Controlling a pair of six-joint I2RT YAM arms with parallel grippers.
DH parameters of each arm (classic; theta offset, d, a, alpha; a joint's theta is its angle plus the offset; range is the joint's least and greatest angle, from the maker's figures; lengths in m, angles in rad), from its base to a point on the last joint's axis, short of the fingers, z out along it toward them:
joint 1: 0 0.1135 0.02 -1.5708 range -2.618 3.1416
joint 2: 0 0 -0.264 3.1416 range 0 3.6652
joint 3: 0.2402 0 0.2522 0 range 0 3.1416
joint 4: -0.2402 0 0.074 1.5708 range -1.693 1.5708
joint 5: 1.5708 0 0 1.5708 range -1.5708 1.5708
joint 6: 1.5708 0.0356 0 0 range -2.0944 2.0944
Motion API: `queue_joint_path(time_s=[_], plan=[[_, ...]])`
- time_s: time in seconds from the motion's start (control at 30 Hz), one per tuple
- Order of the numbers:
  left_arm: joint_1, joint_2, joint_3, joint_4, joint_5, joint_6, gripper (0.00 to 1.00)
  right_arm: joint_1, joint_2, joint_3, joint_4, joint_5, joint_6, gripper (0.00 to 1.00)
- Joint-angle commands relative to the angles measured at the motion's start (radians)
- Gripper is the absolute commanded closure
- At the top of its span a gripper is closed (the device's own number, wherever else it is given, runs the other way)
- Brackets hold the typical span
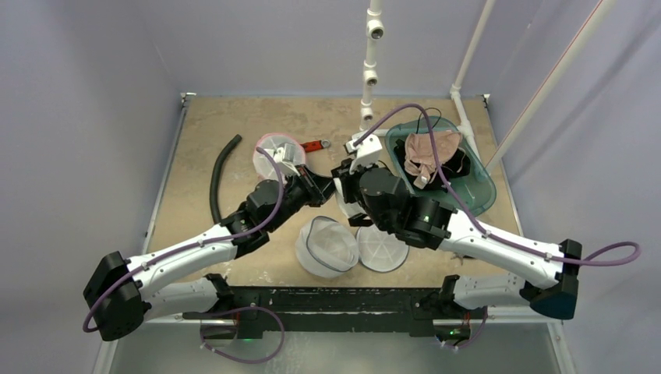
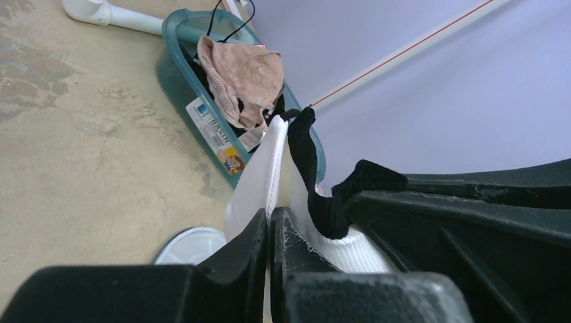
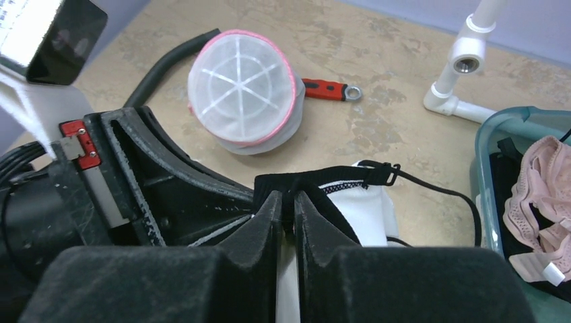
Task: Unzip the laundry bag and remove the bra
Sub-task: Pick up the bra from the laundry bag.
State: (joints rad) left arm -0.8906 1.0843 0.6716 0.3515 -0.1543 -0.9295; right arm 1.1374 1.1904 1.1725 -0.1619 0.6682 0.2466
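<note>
A white bra with black trim hangs between the two arms above the table's middle. My left gripper is shut on its white edge. The bra is out of the bag, its thin strap trailing to the right. My right gripper is pinched on the bra's black band, and in the left wrist view the band runs up beside the bra's white fabric. From above, the left gripper and right gripper nearly touch, and the arms hide most of the bra.
A teal bin at the right holds a pink bra and dark garments. An open white mesh bag lies near the front. A pink-rimmed mesh bag, a red tool and a black hose lie to the left. A white pipe frame stands behind.
</note>
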Motion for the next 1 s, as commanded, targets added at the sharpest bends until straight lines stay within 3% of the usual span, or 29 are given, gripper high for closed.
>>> queue_joint_path(time_s=[0.0,0.3,0.63,0.97], plan=[[0.007,-0.011,-0.005,0.105,-0.01,-0.076,1.0,0.003,-0.052,0.018,0.014,-0.024,0.037,0.84],[0.037,-0.037,-0.02,0.059,-0.023,-0.132,1.0,0.004,-0.092,0.036,-0.031,-0.054,0.064,0.62],[0.086,-0.021,-0.057,0.122,0.033,-0.201,1.0,0.003,-0.128,0.086,-0.123,-0.145,0.089,0.39],[0.111,-0.027,-0.086,0.165,0.08,-0.235,1.0,-0.001,-0.185,0.134,-0.193,-0.129,0.123,0.27]])
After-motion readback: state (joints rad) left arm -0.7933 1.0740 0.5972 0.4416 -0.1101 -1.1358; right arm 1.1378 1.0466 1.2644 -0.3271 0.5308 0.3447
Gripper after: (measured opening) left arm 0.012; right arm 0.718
